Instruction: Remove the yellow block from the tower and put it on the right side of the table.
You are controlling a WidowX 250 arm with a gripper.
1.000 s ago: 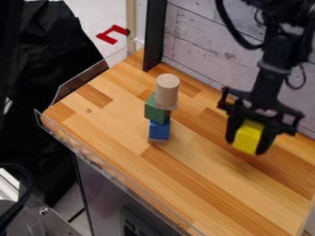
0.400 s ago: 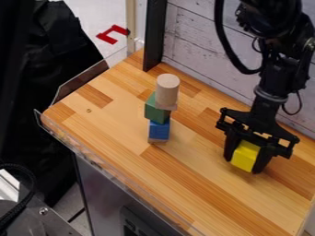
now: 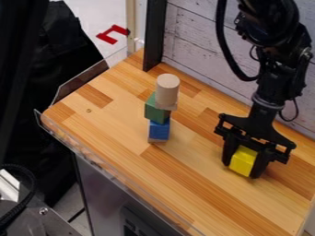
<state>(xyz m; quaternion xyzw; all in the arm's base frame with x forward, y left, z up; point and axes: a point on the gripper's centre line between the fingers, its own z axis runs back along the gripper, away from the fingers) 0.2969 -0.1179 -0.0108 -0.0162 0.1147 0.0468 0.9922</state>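
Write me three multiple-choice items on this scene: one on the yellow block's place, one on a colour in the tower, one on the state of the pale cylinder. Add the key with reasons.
1. Where is the yellow block?
A) On top of the tower
B) On the floor
C) Between the fingers of the hand

2. In the tower, what colour is the block below the green one?
A) Blue
B) Red
C) Orange

3. How is the pale cylinder set?
A) Lying on its side
B) Upright
C) Upside down in a cup

Key:
1: C, a black finger shows on either side of the block.
2: A, a blue block shows beneath the green.
3: B, its round end faces up at the tower's top.
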